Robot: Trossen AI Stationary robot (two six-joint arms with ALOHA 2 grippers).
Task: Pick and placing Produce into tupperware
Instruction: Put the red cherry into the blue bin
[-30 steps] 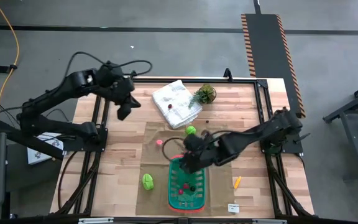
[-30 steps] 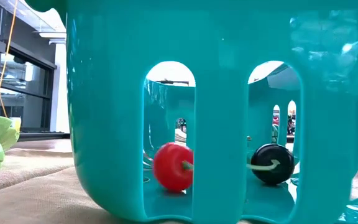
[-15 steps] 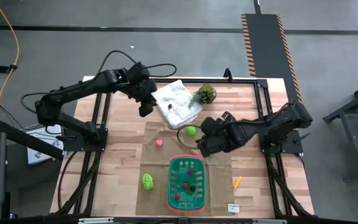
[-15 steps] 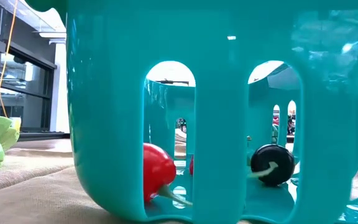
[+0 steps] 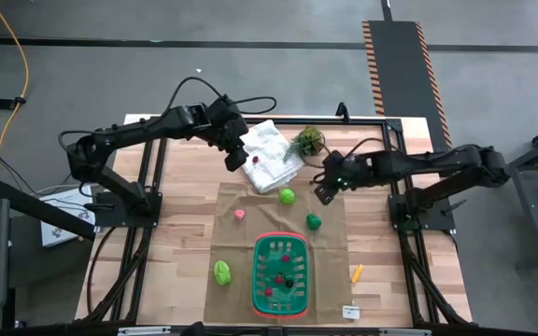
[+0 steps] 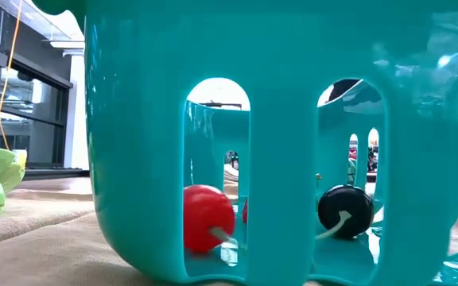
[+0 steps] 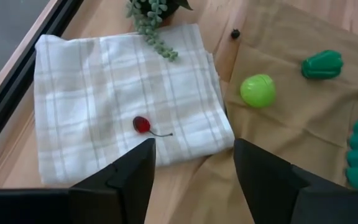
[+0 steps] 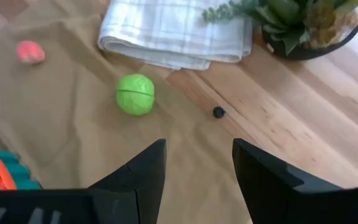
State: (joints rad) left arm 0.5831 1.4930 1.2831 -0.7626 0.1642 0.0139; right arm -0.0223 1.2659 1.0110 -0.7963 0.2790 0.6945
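The tupperware (image 5: pixel 281 273), a green basket with a red-orange rim, stands on brown paper near the table's front and holds small red (image 6: pixel 207 218) and black (image 6: pixel 344 210) pieces. A red cherry (image 7: pixel 142 124) lies on the folded white cloth (image 7: pixel 123 93). A light green ball (image 8: pixel 135 94), a dark green pepper (image 5: pixel 314 221), a pink piece (image 5: pixel 239 214) and a leafy green piece (image 5: pixel 222 272) lie on the paper. An orange carrot (image 5: pixel 356 273) lies on the wood. My left gripper (image 7: pixel 191 168) hovers open by the cloth's near edge, close to the cherry. My right gripper (image 8: pixel 197 168) hovers open to the right of the ball.
A potted plant (image 5: pixel 308 142) stands at the cloth's far right corner. A tiny black bit (image 8: pixel 219 112) lies on the wood by the paper's edge. A small white tag (image 5: pixel 350 312) lies near the front right corner. A dark frame (image 5: pixel 395 168) borders the table.
My left gripper has swung toward the table's right and down, from the far left to the white cloth. My right gripper has drawn back from over the basket toward the far right. In the basket the red piece has rolled a little sideways.
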